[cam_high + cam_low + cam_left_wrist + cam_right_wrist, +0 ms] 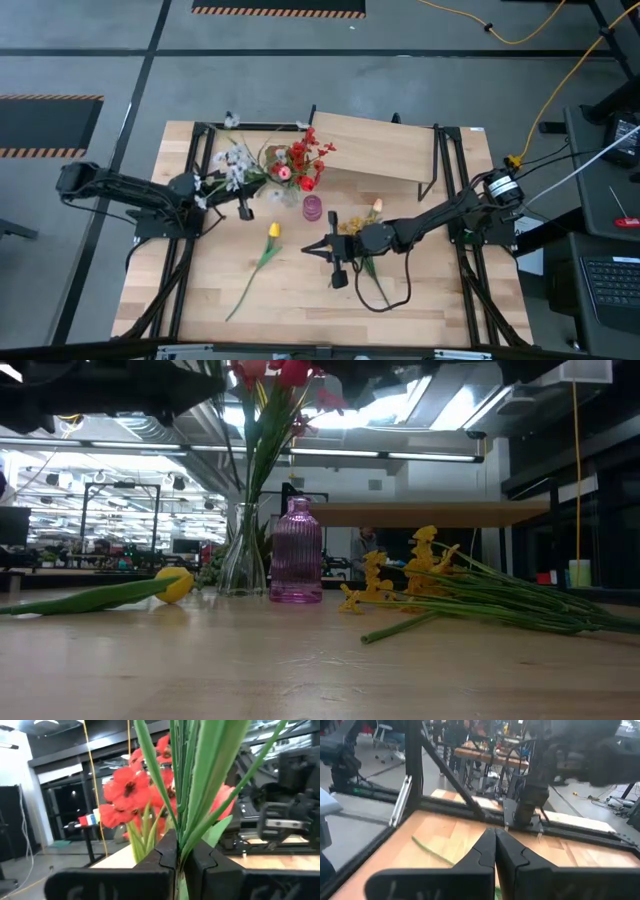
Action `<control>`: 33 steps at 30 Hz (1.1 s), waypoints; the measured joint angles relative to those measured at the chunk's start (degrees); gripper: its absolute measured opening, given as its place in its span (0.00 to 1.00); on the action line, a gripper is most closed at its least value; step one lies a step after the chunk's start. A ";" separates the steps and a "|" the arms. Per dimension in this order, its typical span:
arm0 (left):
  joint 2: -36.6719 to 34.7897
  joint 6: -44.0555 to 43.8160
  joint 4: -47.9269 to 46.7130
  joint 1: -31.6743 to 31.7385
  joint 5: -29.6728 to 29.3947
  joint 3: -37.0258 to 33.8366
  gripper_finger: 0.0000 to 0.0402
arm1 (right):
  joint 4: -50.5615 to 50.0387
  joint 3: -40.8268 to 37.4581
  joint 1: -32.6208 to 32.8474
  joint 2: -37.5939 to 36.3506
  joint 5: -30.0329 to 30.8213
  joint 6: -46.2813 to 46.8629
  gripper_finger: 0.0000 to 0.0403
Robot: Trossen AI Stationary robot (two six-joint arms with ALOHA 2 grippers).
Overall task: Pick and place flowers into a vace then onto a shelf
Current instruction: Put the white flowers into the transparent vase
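Note:
A clear glass vase (pixel 243 555) stands on the table with red flowers (pixel 303 160) in it. My left gripper (pixel 243 207) is beside that vase, shut on green stems (pixel 190 795); white blossoms (pixel 233 163) spread beside it. A yellow tulip (pixel 273 230) lies flat on the table, its stem (pixel 245 290) running toward the near edge. A yellow-orange bunch (pixel 420 565) lies under my right arm, stems (pixel 375 283) on the wood. My right gripper (pixel 322 248) is shut, holds nothing, and hovers near the table's middle. The shelf (pixel 375 150) stands at the far edge. My left gripper pinches several green stems and leaves (pixel 182 837) between its two fingers (pixel 155 857). The stems run on up past the fingertips in front of the red flowers (pixel 127 790). Their lower ends are hidden behind the fingers, and I cannot tell which blossoms belong to them.
A ribbed pink vase (pixel 312 207) stands upright beside the clear one, between my two grippers. Black frame rails (pixel 180 270) run along the table's left and right sides. Bare wood (pixel 300 310) lies toward the near edge.

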 joint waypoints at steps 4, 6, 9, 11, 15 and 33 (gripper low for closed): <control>1.98 -0.49 0.02 2.29 0.85 0.00 0.01 | 0.55 0.00 0.00 0.49 0.00 -0.03 0.01; 3.11 -0.69 0.48 3.37 0.85 0.00 0.01 | 0.33 0.00 0.00 0.57 0.00 -0.05 0.01; 4.86 -2.42 0.58 4.89 1.69 0.00 0.02 | 0.38 0.00 0.00 0.57 0.00 -0.11 0.01; 6.10 -3.19 0.94 5.80 3.09 0.00 0.02 | 0.34 0.00 0.00 0.57 0.00 -0.20 0.00; 8.08 -4.88 3.70 7.27 4.84 0.00 0.02 | 0.34 0.00 0.00 0.57 0.00 -0.20 0.01; 11.10 -10.14 -2.61 8.60 5.57 0.02 0.22 | -0.29 0.00 0.00 0.57 0.00 -0.20 0.01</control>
